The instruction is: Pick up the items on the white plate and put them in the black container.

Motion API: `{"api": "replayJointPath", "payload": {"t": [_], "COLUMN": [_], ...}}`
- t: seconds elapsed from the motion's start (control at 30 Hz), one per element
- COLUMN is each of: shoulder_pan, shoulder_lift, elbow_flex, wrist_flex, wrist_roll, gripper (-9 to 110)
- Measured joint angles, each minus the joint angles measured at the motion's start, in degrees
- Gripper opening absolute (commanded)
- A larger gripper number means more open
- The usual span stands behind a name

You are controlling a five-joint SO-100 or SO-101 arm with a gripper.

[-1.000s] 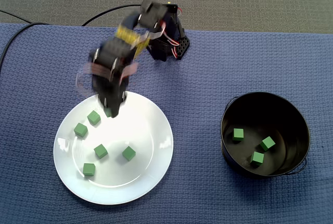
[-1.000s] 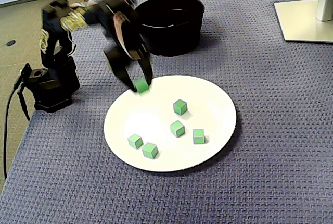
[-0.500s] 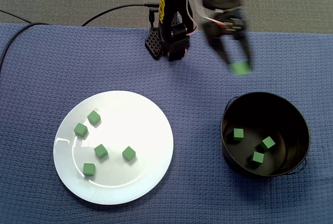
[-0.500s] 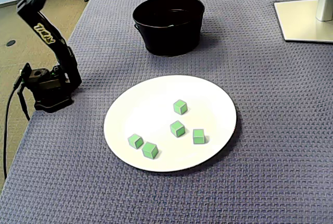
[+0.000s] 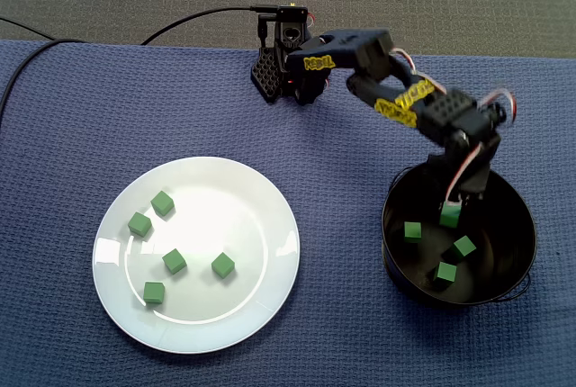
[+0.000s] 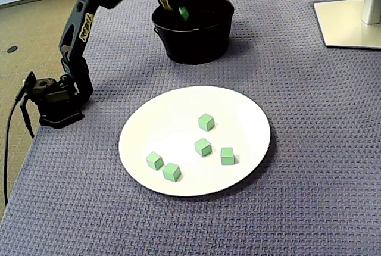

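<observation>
Gripper: the gripper (image 5: 450, 211) points tips-down into the mouth of the black container (image 5: 529, 241), near its rim on the arm's side. Its two fingers are clamped on a small green block.
Held cube: the held cube (image 5: 450, 217) sits between the fingertips, above the black container's floor. In the other fixed view (image 6: 184, 13) it shows just over the container's rim.
Loose cubes: three loose cubes (image 5: 412, 231) lie apart from one another on the black container's floor, below and beside the held cube.
Black container: round and dark, it stands upright on the blue cloth (image 5: 72, 117). Its wall (image 6: 193, 44) hides its inside in the side-on fixed view.
Arm: the arm (image 5: 396, 103) reaches over the black container's rim from its base (image 5: 288, 72), which stands well apart from the container at the cloth's edge.
White plate: the white plate (image 5: 247, 216) lies well apart from the black container, to its left in the top-down fixed view.
Plate cubes: five plate cubes (image 5: 174, 261) rest scattered on the plate.
</observation>
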Motion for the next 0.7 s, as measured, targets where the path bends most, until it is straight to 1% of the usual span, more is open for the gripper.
{"api": "replayJointPath", "payload": {"t": [0.03, 0.07, 0.1, 0.17, 0.23, 0.3, 0.43, 0.5, 0.57, 0.7], "shoulder_pan": [-0.1, -0.2, -0.4, -0.6, -0.4, 1.2, 9.5, 16.4, 25.1, 43.9], "shoulder_lift": [-0.4, -0.5, -0.5, -0.1, 2.7, 9.1, 26.2, 34.6, 41.6, 47.0], "elbow_flex": [0.6, 1.3, 2.2, 4.7, 8.2, 12.6, 20.4, 21.9, 22.6, 24.1], "wrist_flex": [-0.6, -1.2, -1.7, -2.5, -3.0, -3.7, -2.5, -1.2, -0.8, -4.0], "wrist_roll": [0.3, 0.6, 1.1, 1.8, 3.3, 5.0, 5.9, 3.5, -1.1, -12.2], "gripper": [16, 27, 33, 39, 40, 39, 40, 40, 41, 39]}}
